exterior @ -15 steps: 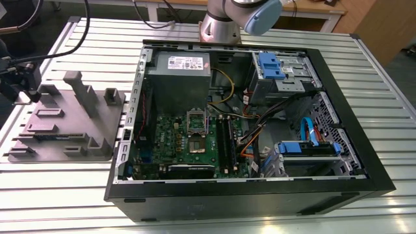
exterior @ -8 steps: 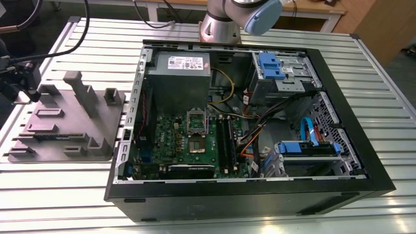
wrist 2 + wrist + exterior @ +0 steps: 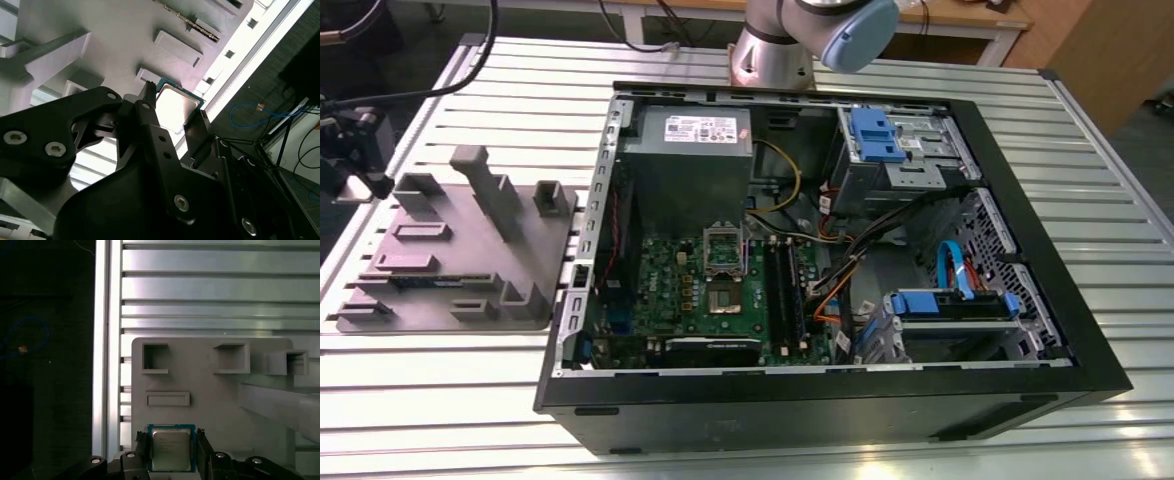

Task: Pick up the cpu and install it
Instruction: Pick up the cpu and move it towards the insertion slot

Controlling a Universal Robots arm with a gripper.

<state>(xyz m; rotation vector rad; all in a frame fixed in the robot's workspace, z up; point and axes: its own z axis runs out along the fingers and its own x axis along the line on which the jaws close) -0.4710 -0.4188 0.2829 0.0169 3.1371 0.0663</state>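
The cpu point(image 3: 171, 450) is a small square chip with a pale metal top and a green rim. It sits between my two black fingertips point(image 3: 142, 440), which press its opposite edges. In the second wrist view the cpu point(image 3: 175, 107) hangs just over the grey holder tray point(image 3: 125, 30), with my gripper point(image 3: 175, 100) shut on it. The exterior view puts my gripper point(image 3: 367, 180) at the far left, above the tray's point(image 3: 454, 250) back corner. The motherboard's dark socket point(image 3: 726, 296) lies inside the open computer case, with its metal frame flipped up.
The open black computer case point(image 3: 827, 400) fills the middle of the slatted metal table point(image 3: 480, 400). It holds a grey power-supply box point(image 3: 687, 150), a green board, cables and blue drive brackets point(image 3: 961, 300). A tall post rises from the tray.
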